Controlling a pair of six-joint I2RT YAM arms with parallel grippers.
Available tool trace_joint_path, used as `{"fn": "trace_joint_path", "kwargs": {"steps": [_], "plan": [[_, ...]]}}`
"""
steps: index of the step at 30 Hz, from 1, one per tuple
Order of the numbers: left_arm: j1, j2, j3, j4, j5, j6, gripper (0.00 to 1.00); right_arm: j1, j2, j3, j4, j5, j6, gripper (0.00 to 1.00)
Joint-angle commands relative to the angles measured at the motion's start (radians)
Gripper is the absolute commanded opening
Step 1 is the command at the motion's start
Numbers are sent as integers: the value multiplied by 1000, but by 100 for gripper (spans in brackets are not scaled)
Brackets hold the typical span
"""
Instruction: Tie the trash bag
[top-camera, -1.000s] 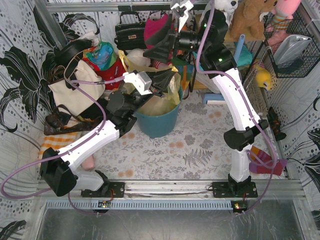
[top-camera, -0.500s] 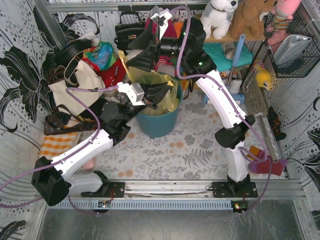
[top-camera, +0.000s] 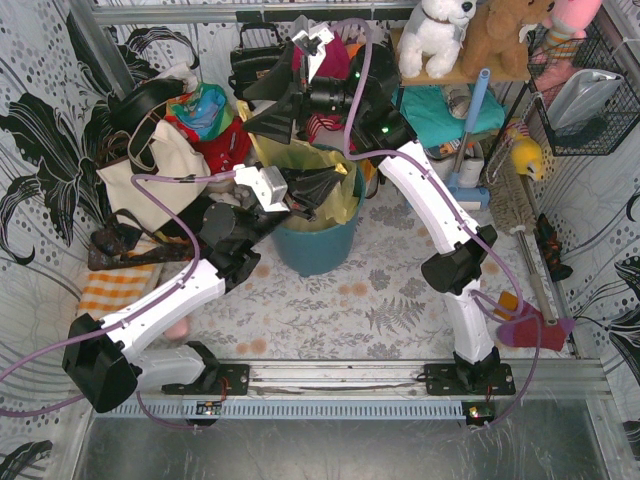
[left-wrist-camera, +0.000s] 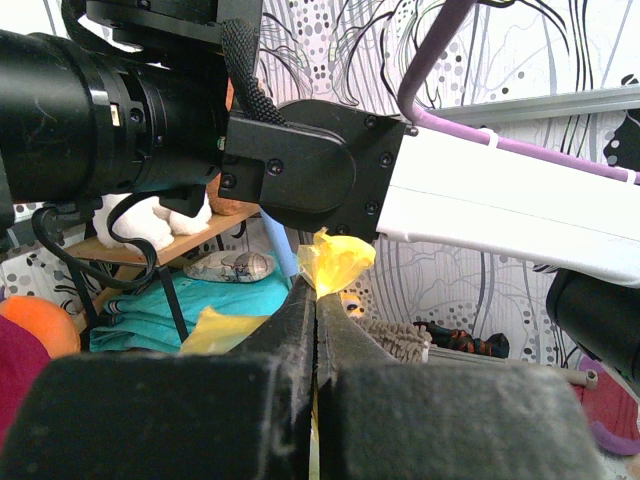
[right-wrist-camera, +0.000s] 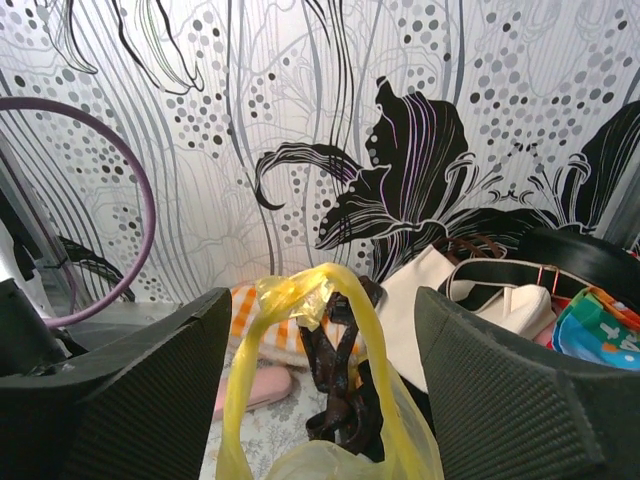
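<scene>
Because the trash bag (top-camera: 348, 195), sitting in the teal bin (top-camera: 315, 250) mid-table, is thin, light, slippery film, it is best taken by its bunched corners. The left gripper (left-wrist-camera: 315, 300) is clamped on one corner, and the right gripper (right-wrist-camera: 322, 300) gapes around a raised twist, holding nothing.

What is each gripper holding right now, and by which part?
The left gripper pinches a bunched tip of the trash bag. The right gripper is open around another gathered strip, holding nothing.
</scene>
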Motion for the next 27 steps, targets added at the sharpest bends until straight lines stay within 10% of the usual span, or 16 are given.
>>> {"fn": "trace_joint_path", "kwargs": {"steps": [1, 21, 27], "plan": [[6, -3, 7, 28, 14, -16, 0, 13, 15, 40, 81, -9, 19, 69], [5, -5, 14, 24, -2, -22, 0, 18, -13, 3, 118, 22, 34, 1], [7, -4, 21, 21, -12, -20, 0, 23, -68, -40, 170, 80, 48, 0]]}}
